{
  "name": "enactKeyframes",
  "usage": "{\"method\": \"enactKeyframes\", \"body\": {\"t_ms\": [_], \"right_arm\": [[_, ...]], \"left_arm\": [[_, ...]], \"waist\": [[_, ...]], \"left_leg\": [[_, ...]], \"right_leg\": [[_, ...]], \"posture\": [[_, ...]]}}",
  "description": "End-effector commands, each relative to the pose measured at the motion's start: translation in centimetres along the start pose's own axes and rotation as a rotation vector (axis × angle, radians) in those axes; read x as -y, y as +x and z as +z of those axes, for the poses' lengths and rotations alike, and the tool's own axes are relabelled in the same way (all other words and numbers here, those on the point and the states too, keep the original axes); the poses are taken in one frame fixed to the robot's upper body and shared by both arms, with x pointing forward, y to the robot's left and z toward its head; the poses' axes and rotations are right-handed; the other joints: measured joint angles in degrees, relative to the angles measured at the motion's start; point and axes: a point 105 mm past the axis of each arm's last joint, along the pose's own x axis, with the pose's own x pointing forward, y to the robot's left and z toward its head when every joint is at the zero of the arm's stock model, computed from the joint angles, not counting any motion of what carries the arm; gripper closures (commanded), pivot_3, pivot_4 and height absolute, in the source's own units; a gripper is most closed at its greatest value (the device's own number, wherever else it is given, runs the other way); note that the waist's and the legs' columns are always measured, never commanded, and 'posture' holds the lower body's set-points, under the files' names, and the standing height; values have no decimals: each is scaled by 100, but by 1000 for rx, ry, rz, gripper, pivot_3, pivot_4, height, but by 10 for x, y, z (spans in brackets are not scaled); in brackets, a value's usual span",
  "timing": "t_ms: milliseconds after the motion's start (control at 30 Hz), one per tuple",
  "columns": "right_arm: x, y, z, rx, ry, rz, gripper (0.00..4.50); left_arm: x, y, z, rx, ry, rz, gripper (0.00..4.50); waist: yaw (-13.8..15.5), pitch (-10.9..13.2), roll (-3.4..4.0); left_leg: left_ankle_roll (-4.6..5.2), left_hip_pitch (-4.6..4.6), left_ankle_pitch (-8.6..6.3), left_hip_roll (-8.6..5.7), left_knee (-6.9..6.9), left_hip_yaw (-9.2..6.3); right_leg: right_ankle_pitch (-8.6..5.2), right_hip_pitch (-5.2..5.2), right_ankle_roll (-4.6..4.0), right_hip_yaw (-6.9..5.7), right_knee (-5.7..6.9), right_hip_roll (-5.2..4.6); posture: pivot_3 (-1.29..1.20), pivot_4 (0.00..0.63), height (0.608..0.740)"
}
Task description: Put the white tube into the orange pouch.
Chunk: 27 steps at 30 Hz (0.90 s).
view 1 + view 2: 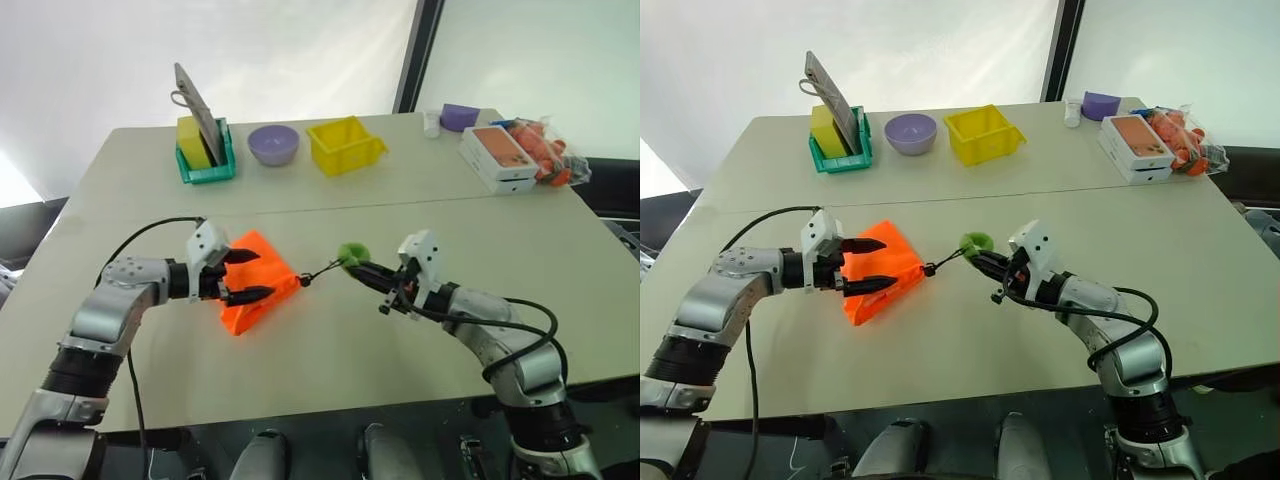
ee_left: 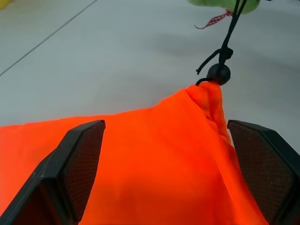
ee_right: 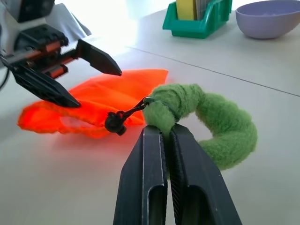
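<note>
- I am working on the pouch (image 1: pixel 258 280) first: it is lying flat on the bench (image 1: pixel 330 350), neck pointing toward my right arm, and I judge the step in hand to be closing it, or else holding it ready at the neck.
- The tube is not somewhere I can point to; whether it is already inside the pouch I cannot tell, so I am treating that as the open question before pulling anything tight.
- To do this well, I am keeping the left tool (image 1: pixel 246 275) straddling the fabric just behind the neck, so the pouch stays anchored while the cord (image 1: pixel 943 262) is drawn away from it in a straight line.
- I am watching the black bead (image 2: pixel 218 73): it is sitting right at the gathered neck, so any pull should be gentle and level, not upward, or the whole pouch will be dragging across the bench.
- The left tool is standing fully released, one finger (image 2: pixel 77 159) on each side of the orange cloth, over it and close but gripping nothing.
- The right tool (image 3: pixel 165 133) is clenched tight on the green ring (image 3: pixel 220 129) at the cord's end, holding it well above the bench, with the cord running nearly taut to the bead.
</note>
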Motion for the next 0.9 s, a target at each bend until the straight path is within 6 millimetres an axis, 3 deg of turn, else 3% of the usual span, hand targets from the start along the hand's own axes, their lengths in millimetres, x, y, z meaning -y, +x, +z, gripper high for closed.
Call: {"method": "enactKeyframes", "body": {"t_ms": [33, 267, 433, 500, 567, 633, 767, 900], "right_arm": [[-12, -2, 25, 95, 6, 64, 4500], [-36, -2, 36, 158, 122, 199, 4500], [-40, 1, 33, 150, 158, 206, 4500], [-37, 0, 33, 163, 174, 185, 4500], [-17, -7, 32, 179, 164, 72, 4500], [5, -15, 22, 133, 107, -55, 4500], [28, -33, -2, -28, -48, -176, 4500], [34, -44, -14, -135, -181, -184, 4500]], "left_arm": [[1, -3, 9, 32, 24, 12, 34], [3, -2, 9, 35, 22, 6, 34], [5, 0, 11, 44, 23, 3, 34], [7, 0, 10, 45, 21, 3, 34], [9, 0, 9, 46, 17, 5, 34], [10, 0, 8, 47, 13, 7, 34], [12, 1, 7, 47, 9, 6, 34], [11, 1, 8, 49, 11, 5, 34]], "waist": [[-1, 0, 0], [2, 0, 0], [2, 0, 0], [2, 0, 0], [3, 0, 0], [4, 0, 0], [26, 0, 0], [11, 1, 1]], "left_leg": [[0, 0, 0, 0, 0, 0], [0, 0, 0, 0, 0, -1], [0, 0, 0, 0, 0, -1], [0, 0, 0, 0, 0, -1], [0, 0, 0, 0, 0, -1], [0, 0, 0, 0, 0, 0], [0, -2, 0, -1, 4, 2], [0, -2, 0, -2, 4, 4]], "right_leg": [[0, 0, 0, 0, 0, 0], [1, 0, 1, -1, 1, 0], [-1, 0, -2, -1, 0, 0], [-1, 0, -2, -1, 0, 0], [-1, 0, -1, 0, 0, 0], [-1, 0, -1, 0, 0, 0], [-3, 1, -5, 0, -1, -1], [-5, 3, -4, -1, -3, -2]], "posture": [[0, 150, 740], [0, 150, 740], [0, 150, 740], [0, 150, 740], [0, 150, 740], [0, 150, 740], [0, 150, 740], [0, 150, 740]]}}
